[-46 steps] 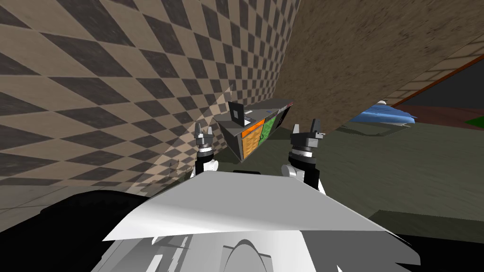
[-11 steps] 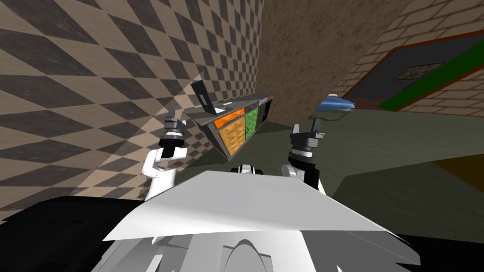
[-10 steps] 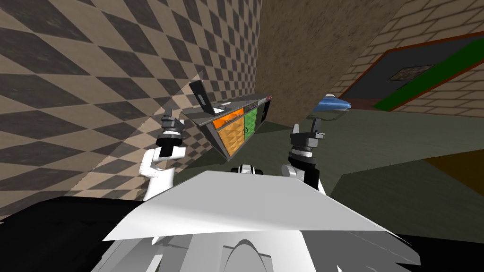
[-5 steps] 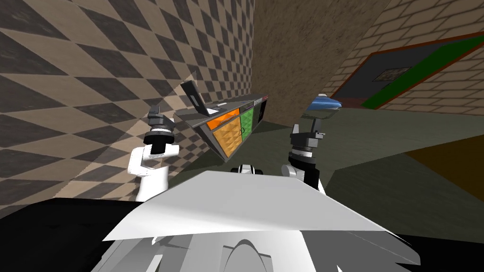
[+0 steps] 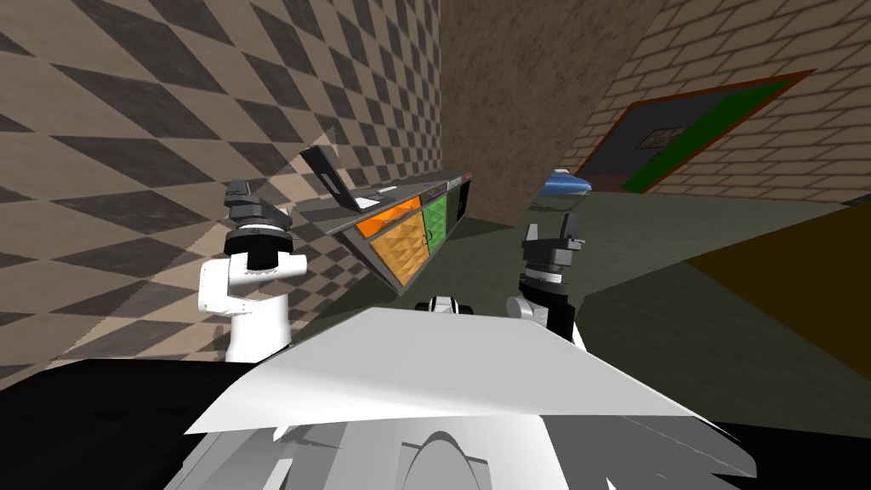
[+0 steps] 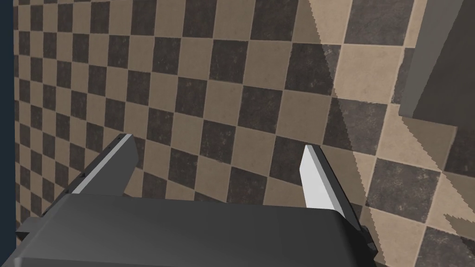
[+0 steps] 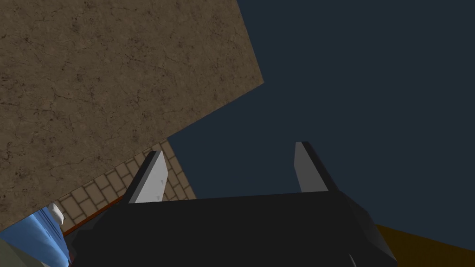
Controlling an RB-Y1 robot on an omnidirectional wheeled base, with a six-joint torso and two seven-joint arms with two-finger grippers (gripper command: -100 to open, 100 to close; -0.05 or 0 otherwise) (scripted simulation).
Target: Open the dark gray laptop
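Observation:
The dark grey laptop point(image 5: 327, 177) sits at the near end of a low cabinet point(image 5: 398, 247) with a grey top and orange and green doors. Its lid stands raised and leans back toward the checkered wall. My left gripper point(image 5: 242, 194) is held up to the left of the laptop, short of it and apart from it. In the left wrist view it point(image 6: 216, 142) is open and empty, facing the checkered wall, with a grey slanted edge point(image 6: 424, 60) off to one side. My right gripper point(image 5: 549, 228) stands open to the right of the cabinet, empty point(image 7: 230, 148).
The cabinet runs along the checkered wall toward a brown wall point(image 5: 527, 94). A blue object point(image 5: 565, 184) lies on the floor far beyond it. A dark doorway with a green strip point(image 5: 672, 140) is in the brick wall at the right.
My own view has swung, so the cabinet now sits further left. My left arm has moved outward to the left and risen. The laptop's lid is raised throughout; the right arm holds still.

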